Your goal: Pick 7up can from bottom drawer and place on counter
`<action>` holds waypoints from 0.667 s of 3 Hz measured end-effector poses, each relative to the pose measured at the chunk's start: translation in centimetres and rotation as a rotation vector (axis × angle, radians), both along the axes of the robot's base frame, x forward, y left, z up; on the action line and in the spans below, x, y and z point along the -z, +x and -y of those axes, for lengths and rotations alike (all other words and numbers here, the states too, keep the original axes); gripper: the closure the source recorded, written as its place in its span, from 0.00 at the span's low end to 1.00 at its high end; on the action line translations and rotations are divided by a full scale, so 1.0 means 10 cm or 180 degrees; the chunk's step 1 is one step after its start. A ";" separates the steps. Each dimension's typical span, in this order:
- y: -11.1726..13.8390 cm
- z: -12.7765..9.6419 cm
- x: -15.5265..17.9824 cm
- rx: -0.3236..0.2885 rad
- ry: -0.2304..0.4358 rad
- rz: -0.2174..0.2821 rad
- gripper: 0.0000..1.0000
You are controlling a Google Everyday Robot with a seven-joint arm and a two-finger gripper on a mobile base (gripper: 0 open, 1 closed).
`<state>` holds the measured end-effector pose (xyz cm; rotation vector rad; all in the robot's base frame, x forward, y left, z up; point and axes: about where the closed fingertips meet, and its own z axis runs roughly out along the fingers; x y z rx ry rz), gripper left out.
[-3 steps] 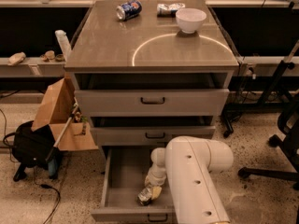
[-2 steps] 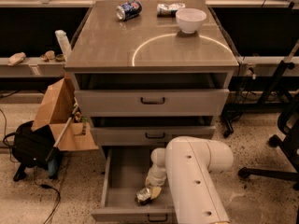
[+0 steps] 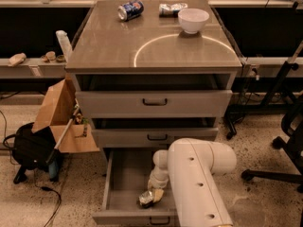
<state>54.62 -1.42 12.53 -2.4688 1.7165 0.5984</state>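
The arm [image 3: 194,183] reaches down into the open drawer [image 3: 122,174], and the gripper [image 3: 154,196] sits low near the drawer's front edge. The can [image 3: 146,199] is right at its tip, touching it, slightly to its left. From where I stand I cannot tell whether the gripper has closed on the can.

This looks like the grasp step. The next move calls for a sure hold, then a straight lift clear of the two drawers above and behind the gripper. The counter [image 3: 109,46] lies far above and beyond it, with a bowl [image 3: 193,20] and a blue can [image 3: 130,10] at the back.
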 end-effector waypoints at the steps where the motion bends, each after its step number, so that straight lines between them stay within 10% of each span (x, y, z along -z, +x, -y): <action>1: -0.03 0.01 -0.09 -0.0059 0.0081 -0.0007 1.00; 2: -0.10 0.05 -0.31 -0.0228 0.0197 0.0013 1.00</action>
